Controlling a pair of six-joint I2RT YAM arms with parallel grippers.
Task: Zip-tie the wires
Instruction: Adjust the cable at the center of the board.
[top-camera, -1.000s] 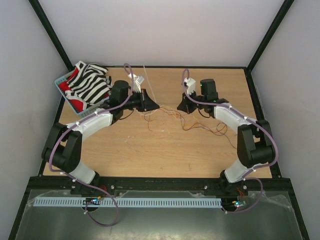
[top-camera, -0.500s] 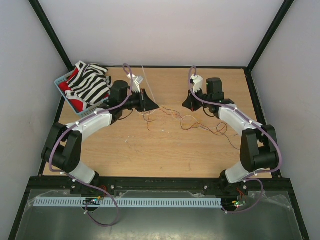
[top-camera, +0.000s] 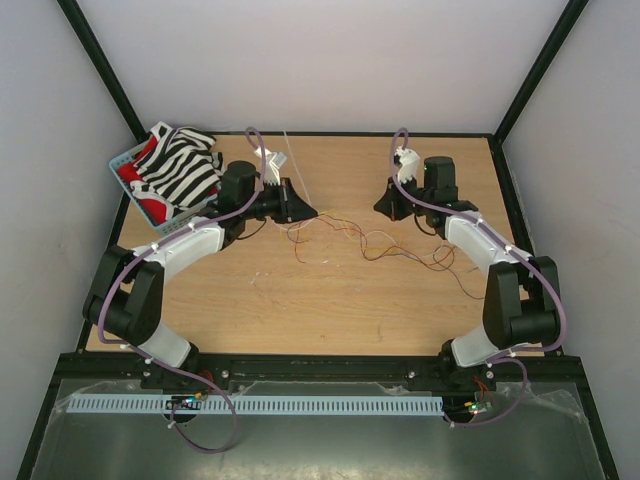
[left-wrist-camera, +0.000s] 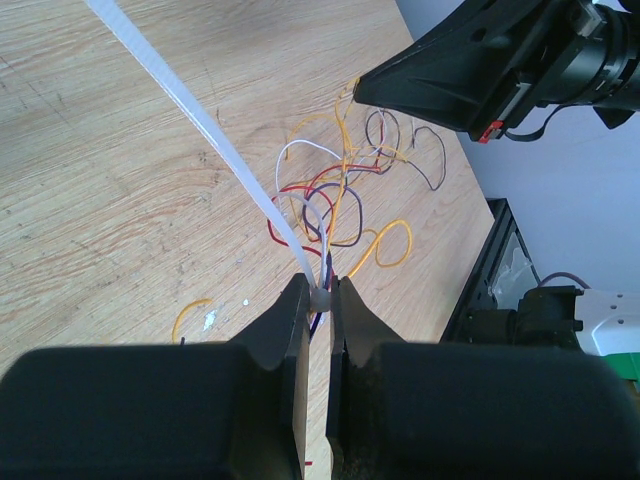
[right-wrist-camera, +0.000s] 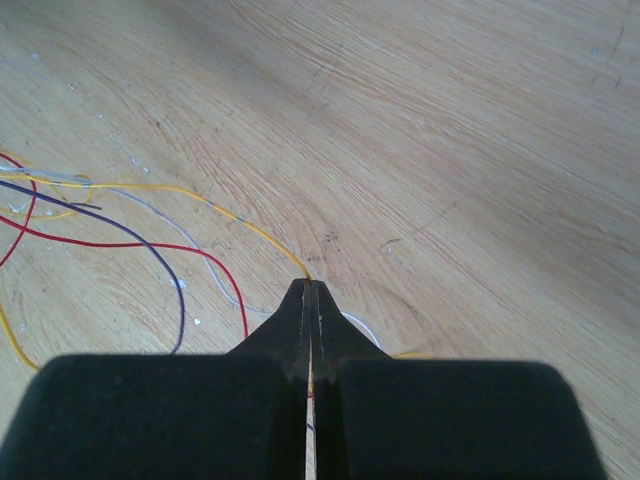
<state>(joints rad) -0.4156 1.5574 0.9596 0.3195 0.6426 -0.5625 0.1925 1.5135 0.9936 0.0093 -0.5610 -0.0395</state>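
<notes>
In the left wrist view my left gripper (left-wrist-camera: 321, 285) is shut on the head of the zip tie (left-wrist-camera: 215, 140). Its whitish strip runs up and away to the upper left. Thin red, yellow, white and dark wires (left-wrist-camera: 335, 190) come out from between those jaws and loop over the wood. From above, the left gripper (top-camera: 310, 212) sits left of centre and the zip tie (top-camera: 292, 160) sticks up behind it. My right gripper (right-wrist-camera: 311, 285) is shut on a yellow wire (right-wrist-camera: 230, 215) at its tips. In the top view the right gripper (top-camera: 380, 208) is further right, with the wires (top-camera: 370, 240) strung between the two.
A blue basket (top-camera: 128, 160) holding a black-and-white striped cloth (top-camera: 185, 165) stands at the back left corner of the wooden table (top-camera: 300, 300). Black frame posts and pale walls close in the sides and back.
My right gripper has moved to the right and a little farther back, drawing the wires out longer across the table. The left arm has stayed where it was.
</notes>
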